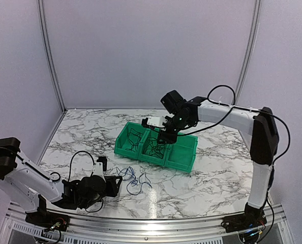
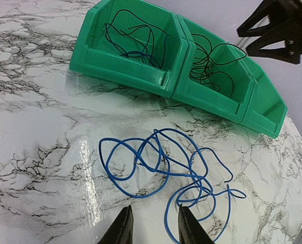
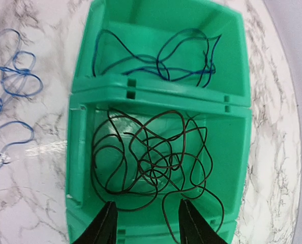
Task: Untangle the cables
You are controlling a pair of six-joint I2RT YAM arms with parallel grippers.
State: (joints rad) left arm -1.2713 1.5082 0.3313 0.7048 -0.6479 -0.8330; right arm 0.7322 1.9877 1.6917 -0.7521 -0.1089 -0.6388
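The blue cables (image 2: 161, 162) lay knotted in loops on the marble table (image 2: 39, 127) just ahead of the left gripper (image 2: 156, 226), its jaws partly apart with nothing between them. The black cables (image 3: 151, 162) sat coiled in the green bin's (image 3: 161, 94) middle compartment beneath the right gripper (image 3: 147, 223), jaws apart and holding nothing. A pull on 1 strand risked tightening the crossings or dragging the whole knot, and the right gripper could have hooked a black loop out of the bin.

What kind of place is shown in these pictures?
Probably a robotics lab test cell: two robot arms bolted at a marble-patterned table, plain pale walls enclosing it, and green bins holding thin wires.
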